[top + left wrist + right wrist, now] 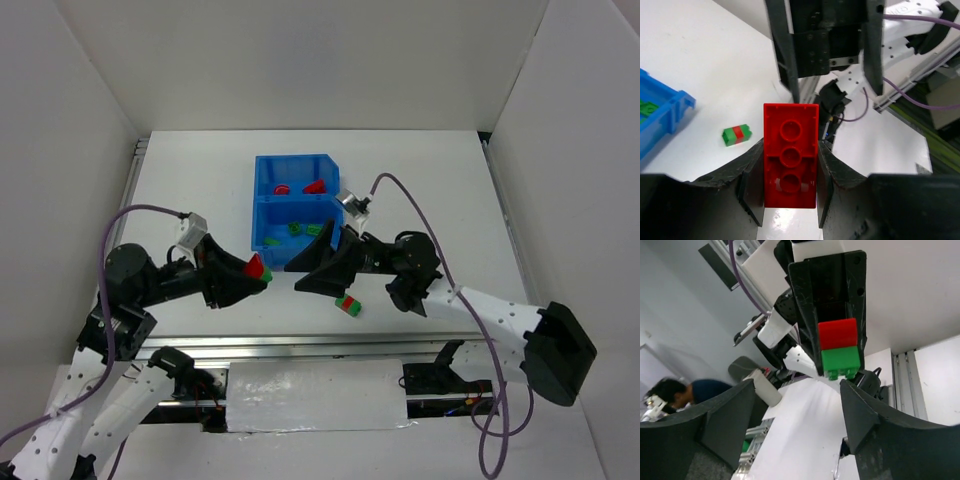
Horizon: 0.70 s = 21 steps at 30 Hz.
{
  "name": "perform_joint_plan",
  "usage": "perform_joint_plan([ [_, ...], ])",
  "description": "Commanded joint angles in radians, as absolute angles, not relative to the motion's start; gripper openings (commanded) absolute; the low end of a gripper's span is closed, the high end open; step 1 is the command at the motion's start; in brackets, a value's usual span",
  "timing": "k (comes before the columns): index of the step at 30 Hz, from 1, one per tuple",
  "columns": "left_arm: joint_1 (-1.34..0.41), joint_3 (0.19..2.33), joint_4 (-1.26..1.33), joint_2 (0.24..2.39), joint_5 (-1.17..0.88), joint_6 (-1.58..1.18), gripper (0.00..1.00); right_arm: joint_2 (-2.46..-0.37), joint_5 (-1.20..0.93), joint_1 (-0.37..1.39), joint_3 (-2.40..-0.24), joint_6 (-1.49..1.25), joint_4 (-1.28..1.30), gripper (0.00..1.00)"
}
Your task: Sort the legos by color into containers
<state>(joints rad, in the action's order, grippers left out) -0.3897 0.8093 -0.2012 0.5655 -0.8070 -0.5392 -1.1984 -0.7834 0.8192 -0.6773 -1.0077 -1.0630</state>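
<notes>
The red-green pair (257, 268) hangs above the table (430, 180) at about 7 o'clock from the blue bin (257, 195), clenched in the left gripper (790, 150). Its red half (838, 333) sits between the fingers and its green half (840, 361) juts past their tips. A second, loose pair (348, 305) lies on the table at about 5 o'clock from the bin, which already has red pieces in its far compartment and green ones in its near compartment. The right gripper (796, 390) faces the held pair from its 3 o'clock side, jaws spread and gripping nothing. The likely next step is pulling the halves apart, and it could go wrong in two ways. If the right jaws close off-centre on the small green stub, they could twist the pair out of the left grip. A pull that beats that grip would take the whole pair unsplit, or drop it. Both arms reach inward high over the table with the wrists roughly level. The left points toward 3 o'clock and the right toward 9 o'clock, nearly tip to tip.
</notes>
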Motion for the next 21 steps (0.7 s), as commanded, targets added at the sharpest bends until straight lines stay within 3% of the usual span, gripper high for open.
perform_joint_plan([
  [1, -0.391, 0.831, -0.254, 0.516, -0.717, -0.487, 0.00, -1.085, -0.640, 0.838, -0.643, -0.924, -0.953, 0.77],
  [5, -0.391, 0.928, -0.422, 0.494, -0.628, -0.367, 0.00, -0.988, -0.486, 0.856, -0.667, -0.762, -0.679, 0.86],
  [6, -0.391, 0.936, -0.419, 0.485, -0.611, -0.374, 0.00, -0.994, -0.483, 0.859, -0.652, -0.781, -0.716, 0.99],
  [9, -0.391, 0.942, -0.404, 0.480, -0.614, -0.385, 0.00, -1.075, -0.530, 0.861, -0.647, -0.885, -0.865, 1.00],
  [14, -0.390, 0.901, -0.289, 0.517, -0.725, -0.463, 0.00, -1.046, -0.381, 0.960, -0.706, -0.801, -0.649, 1.00],
  [21, -0.391, 0.925, -0.193, 0.515, -0.798, -0.542, 0.00, -1.029, -0.376, 1.003, -0.759, -0.795, -0.660, 1.00],
])
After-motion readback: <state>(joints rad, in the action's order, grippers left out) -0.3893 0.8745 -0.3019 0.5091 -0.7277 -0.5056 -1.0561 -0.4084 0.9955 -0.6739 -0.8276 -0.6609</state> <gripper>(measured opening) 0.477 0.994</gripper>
